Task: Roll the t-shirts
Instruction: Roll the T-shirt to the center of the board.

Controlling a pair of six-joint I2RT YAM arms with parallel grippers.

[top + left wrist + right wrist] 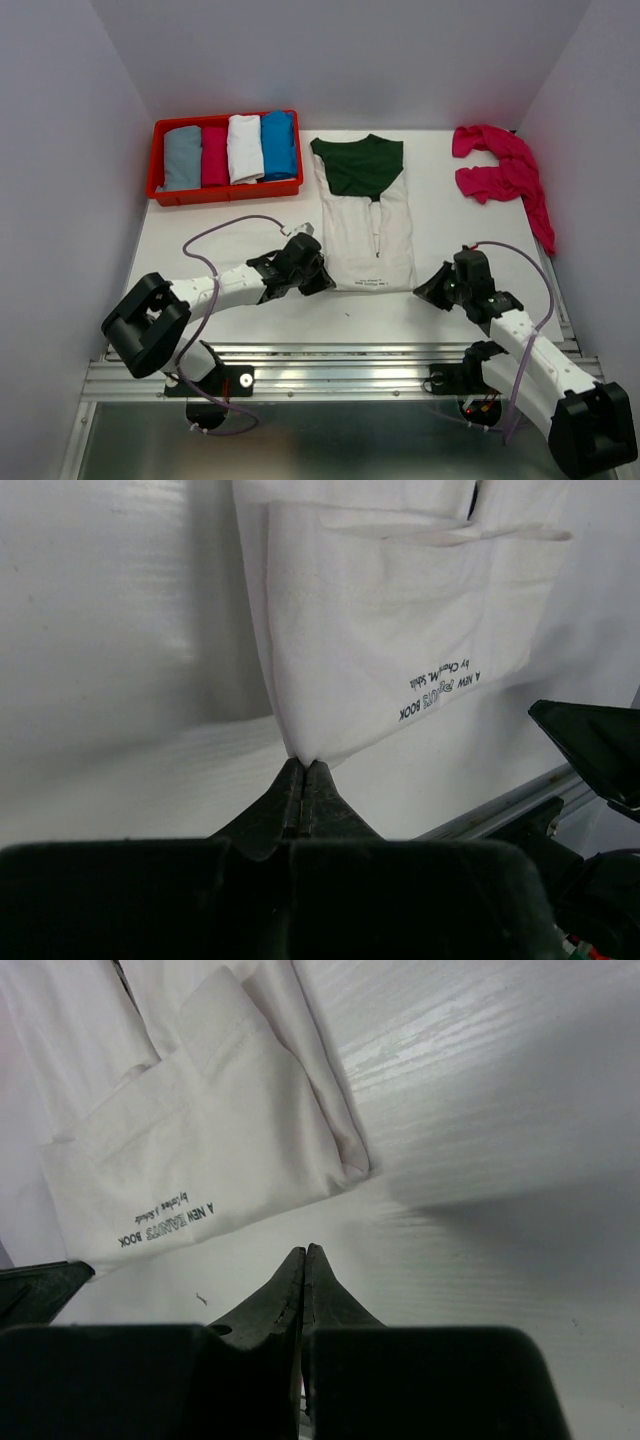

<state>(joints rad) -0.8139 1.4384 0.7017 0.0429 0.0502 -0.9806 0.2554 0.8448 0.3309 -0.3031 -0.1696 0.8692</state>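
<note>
Left gripper (303, 768), fingers pressed together, touches the cream-white t-shirt (400, 610) at its near-left corner; right gripper (303, 1252), likewise closed, points over bare tabletop (480, 1110) beside the near-right corner.

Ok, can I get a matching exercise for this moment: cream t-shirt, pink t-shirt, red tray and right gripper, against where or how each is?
1 cream t-shirt
2 pink t-shirt
3 red tray
4 right gripper

A crumpled, far right
B shut, holding nothing
C folded narrow, in the middle
D far left, holding rolled shirts

Pairs: 1-C, 2-A, 3-D, 4-B
</note>
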